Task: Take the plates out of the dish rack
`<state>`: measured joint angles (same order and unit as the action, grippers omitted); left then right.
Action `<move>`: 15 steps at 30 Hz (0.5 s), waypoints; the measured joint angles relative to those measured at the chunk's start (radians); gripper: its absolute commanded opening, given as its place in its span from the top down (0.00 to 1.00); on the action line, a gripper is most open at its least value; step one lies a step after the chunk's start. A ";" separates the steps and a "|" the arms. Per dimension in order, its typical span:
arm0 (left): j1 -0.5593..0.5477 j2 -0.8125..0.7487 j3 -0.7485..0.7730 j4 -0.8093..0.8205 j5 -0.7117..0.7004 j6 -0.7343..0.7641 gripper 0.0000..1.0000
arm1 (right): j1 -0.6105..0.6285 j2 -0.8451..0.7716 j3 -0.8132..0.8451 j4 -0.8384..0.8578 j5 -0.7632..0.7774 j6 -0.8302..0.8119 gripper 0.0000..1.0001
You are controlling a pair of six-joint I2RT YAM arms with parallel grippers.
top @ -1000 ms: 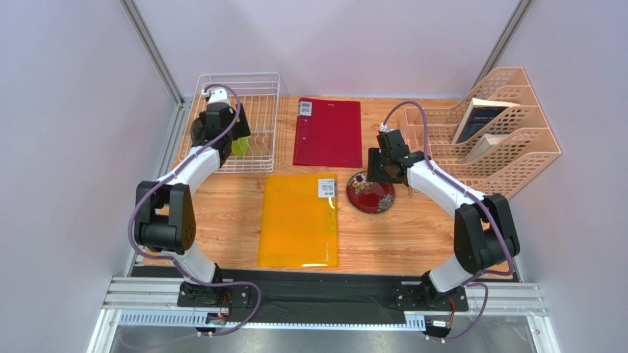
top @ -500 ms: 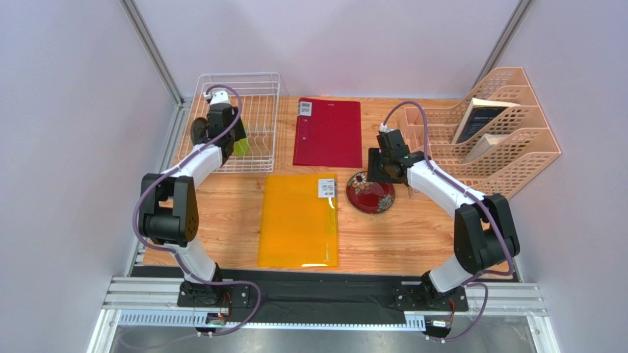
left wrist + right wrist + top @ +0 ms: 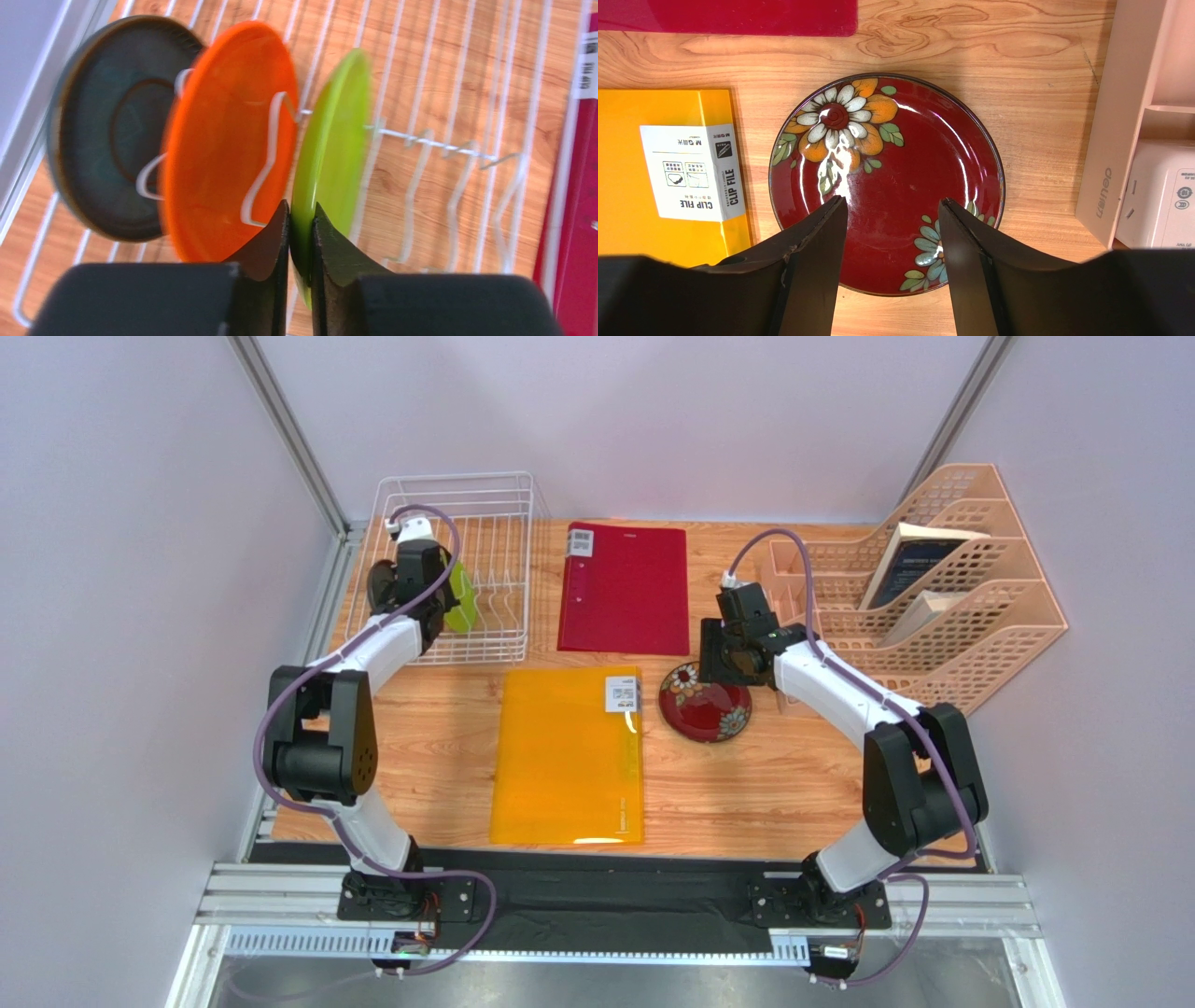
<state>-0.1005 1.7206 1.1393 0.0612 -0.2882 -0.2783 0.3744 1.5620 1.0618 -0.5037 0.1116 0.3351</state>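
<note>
Plainly, "CLIP FILE" label [image 3: 692, 171] on yellow folder [image 3: 626, 182] beside floral plate [image 3: 906, 161].

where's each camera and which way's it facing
top external: above and behind, looks down on the table; left arm, right arm show
left wrist: looks into the dish rack; left gripper pinches the lime green plate
right wrist: looks straight down at the red floral plate; right gripper open over it
shared: top external also shows that plate
</note>
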 measured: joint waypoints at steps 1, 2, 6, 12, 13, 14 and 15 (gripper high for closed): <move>0.005 0.001 -0.005 -0.002 -0.008 0.004 1.00 | 0.000 0.002 0.000 0.000 0.000 0.000 0.44; 0.009 0.003 -0.008 0.000 -0.008 0.002 1.00 | 0.000 0.002 0.000 0.000 0.000 0.000 0.44; 0.003 0.003 -0.009 0.003 -0.022 0.011 1.00 | 0.000 0.004 0.000 0.000 0.000 0.000 0.44; -0.009 -0.003 -0.017 0.012 -0.057 0.041 1.00 | 0.000 0.005 0.000 0.000 0.000 0.000 0.44; -0.016 -0.006 -0.018 0.010 -0.076 0.054 1.00 | 0.000 0.005 0.000 0.000 0.000 0.000 0.45; -0.024 -0.008 -0.018 0.009 -0.099 0.066 1.00 | 0.000 0.005 0.000 0.000 0.000 0.000 0.44; -0.038 -0.011 -0.018 0.009 -0.130 0.085 1.00 | 0.000 0.005 0.000 0.000 0.000 0.000 0.44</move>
<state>-0.1387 1.7096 1.1217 0.0704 -0.4187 -0.1928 0.3744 1.5673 1.0618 -0.5041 0.1112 0.3351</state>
